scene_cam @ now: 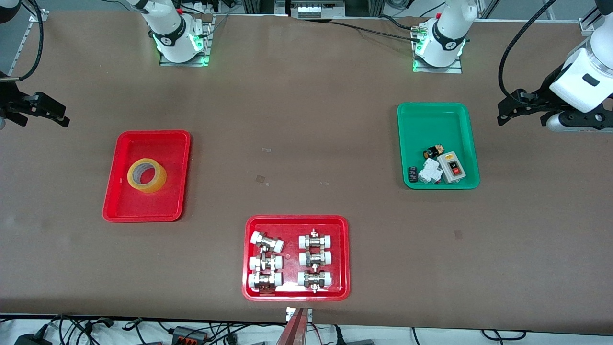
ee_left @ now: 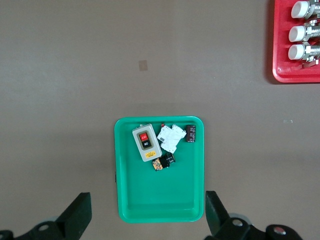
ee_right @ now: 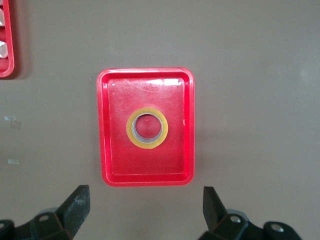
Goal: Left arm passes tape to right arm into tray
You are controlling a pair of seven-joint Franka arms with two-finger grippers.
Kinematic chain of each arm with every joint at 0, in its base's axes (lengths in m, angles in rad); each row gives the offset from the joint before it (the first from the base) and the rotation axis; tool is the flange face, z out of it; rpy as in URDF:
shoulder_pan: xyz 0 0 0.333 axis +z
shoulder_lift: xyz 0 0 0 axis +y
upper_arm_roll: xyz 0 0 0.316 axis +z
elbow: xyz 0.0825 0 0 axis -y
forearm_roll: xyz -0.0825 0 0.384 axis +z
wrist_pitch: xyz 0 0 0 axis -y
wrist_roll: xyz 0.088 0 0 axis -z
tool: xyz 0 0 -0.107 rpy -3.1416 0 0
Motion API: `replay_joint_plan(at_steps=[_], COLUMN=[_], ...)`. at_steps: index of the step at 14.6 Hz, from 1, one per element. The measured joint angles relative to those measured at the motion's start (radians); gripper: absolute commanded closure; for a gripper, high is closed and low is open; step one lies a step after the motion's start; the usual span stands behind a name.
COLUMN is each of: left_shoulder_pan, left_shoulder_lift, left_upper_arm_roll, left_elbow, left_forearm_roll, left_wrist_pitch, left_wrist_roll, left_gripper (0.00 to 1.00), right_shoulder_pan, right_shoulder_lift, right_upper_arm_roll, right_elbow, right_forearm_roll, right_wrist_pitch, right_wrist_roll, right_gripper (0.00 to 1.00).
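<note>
The tape (scene_cam: pixel 155 181), a yellow roll with a white core, lies flat in the plain red tray (scene_cam: pixel 143 211) toward the right arm's end of the table. My right gripper (scene_cam: pixel 60 114) is open and empty, up in the air over that end of the table. In the right wrist view the tape (ee_right: pixel 147 145) sits mid-tray (ee_right: pixel 115 160), ahead of my open right gripper (ee_right: pixel 145 202). My left gripper (scene_cam: pixel 507 108) is open and empty, raised at the left arm's end; in the left wrist view it (ee_left: pixel 147 210) hangs over the table beside the green tray.
A green tray (scene_cam: pixel 433 124) with a switch box and small electrical parts lies toward the left arm's end; it also shows in the left wrist view (ee_left: pixel 160 195). A red tray (scene_cam: pixel 341 254) of white-capped metal fittings lies nearest the front camera, mid-table.
</note>
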Motion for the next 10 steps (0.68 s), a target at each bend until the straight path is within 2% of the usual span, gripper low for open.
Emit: replay_joint_plan(at_steps=[10], left_shoulder_pan=[0.001], left_shoulder_lift=[0.000], left_upper_arm_roll=[0.000], left_elbow=[0.000], left_forearm_roll=[0.000], left_wrist_pitch=[0.000], left_wrist_roll=[0.000], left_gripper=[0.00], right_shoulder_pan=[0.003], right_shoulder_lift=[-0.005], right_upper_arm_roll=[0.010], right_elbow=[-0.001], right_forearm_roll=[0.001], right_wrist_pitch=[-0.010], right_wrist_roll=[0.047], right_gripper=[0.00])
